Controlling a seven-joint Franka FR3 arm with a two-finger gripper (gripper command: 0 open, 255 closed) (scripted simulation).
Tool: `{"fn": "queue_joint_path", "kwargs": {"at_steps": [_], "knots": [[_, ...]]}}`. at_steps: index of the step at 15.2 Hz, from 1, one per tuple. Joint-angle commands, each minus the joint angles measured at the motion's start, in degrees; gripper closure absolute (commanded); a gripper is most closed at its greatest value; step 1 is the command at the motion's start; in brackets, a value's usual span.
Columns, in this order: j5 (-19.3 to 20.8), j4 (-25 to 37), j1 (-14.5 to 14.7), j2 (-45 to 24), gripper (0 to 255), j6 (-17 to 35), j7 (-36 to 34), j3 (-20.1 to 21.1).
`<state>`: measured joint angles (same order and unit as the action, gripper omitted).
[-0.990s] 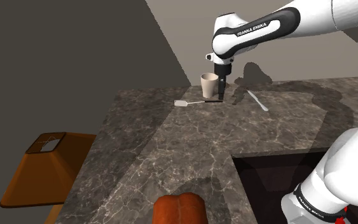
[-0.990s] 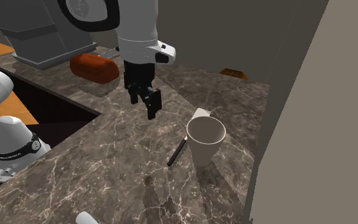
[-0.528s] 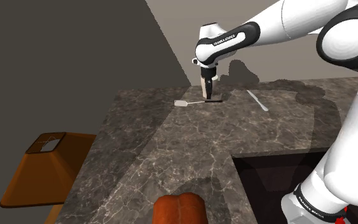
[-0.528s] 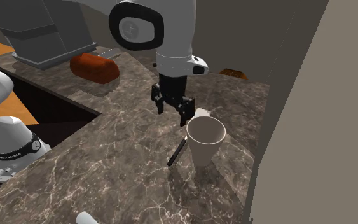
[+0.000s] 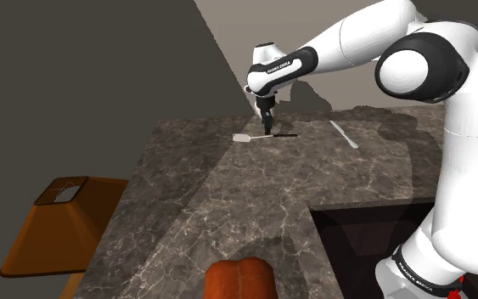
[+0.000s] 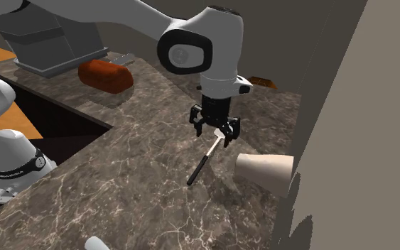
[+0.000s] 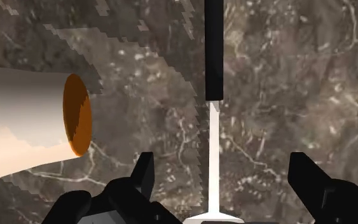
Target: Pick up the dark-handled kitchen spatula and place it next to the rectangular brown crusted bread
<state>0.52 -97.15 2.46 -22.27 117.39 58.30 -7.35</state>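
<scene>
Directly beneath the claw (image 6: 216,131), at mid-frame of the second exterior view, flat on the tabletop (image 6: 120,185): spatula (image 6: 207,158), pale blade under the wide-spread, empty fingers (image 7: 144,178), dark handle trailing toward lower left. Straddled crosswise, ready for a straight descent. Since half a second ago, shifted rightward over the blade; beige cup (image 6: 266,172), upright then, now on its side.

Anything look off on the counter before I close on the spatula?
Yes: the cup lies on its side by the wall, its base toward the spatula but apart from it. The open gripper straddles the spatula's shaft and is clear of the cup. Nothing looks spilled.
</scene>
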Motion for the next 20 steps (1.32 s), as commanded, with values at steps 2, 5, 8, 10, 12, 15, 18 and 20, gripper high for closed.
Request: {"fn": "queue_joint_path", "kwargs": {"at_steps": [2, 5, 8, 10, 12, 15, 18, 20], "knots": [[-0.1, -1.0, 0.0, -1.1, 0, 2.0, 0.1, 0.1], [-0.2, -1.9, -0.1, -1.8, 0, 3.6, 0.1, 0.1], [-0.2, -1.9, -0.1, -1.9, 0, 3.6, 0.1, 0.1], [-0.2, -1.9, -0.1, -1.9, 0, 3.6, 0.1, 0.1], [-0.2, -1.9, -0.1, -1.9, 0, 3.6, 0.1, 0.1], [-0.2, -1.9, -0.1, -1.9, 255, 3.6, 0.1, 0.1], [-0.2, -1.9, -0.1, -1.9, 255, 3.6, 0.1, 0.1], [-0.2, -1.9, -0.1, -1.9, 255, 3.6, 0.1, 0.1]]}}
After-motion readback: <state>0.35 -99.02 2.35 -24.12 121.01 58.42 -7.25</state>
